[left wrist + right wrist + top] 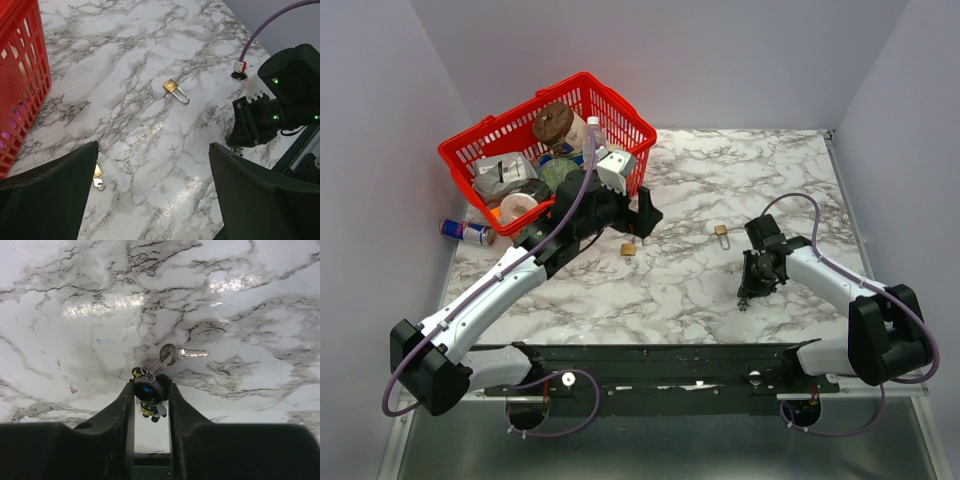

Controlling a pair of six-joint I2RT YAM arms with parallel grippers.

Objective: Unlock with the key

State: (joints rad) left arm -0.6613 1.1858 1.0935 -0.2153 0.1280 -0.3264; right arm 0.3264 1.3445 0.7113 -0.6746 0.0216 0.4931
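Far left of the bench point(770, 170) I see a red basket point(505, 125) full of odds and ends, with a blue can point(468, 232) lying just outside its near corner. My left arm reaches along the basket front. The left hand point(154, 150) is open, fingers spread wide, nothing between them, hovering over bare marble. A small brass padlock point(628, 249) lies just beside that hand, partly hidden behind one finger in the left wrist view. A second brass padlock point(175, 90) with a silver shackle lies further right, between the two arms, touching neither.

The right hand point(151, 385) points down at the bench, near that second padlock but apart from it. It's closed on the key point(186, 353), pinching it by the dark fob point(150, 396) on its ring. The silver blade sticks out ahead of the fingertips, flat and pointing sideways. It's low over the marble, but I can't tell if it touches.
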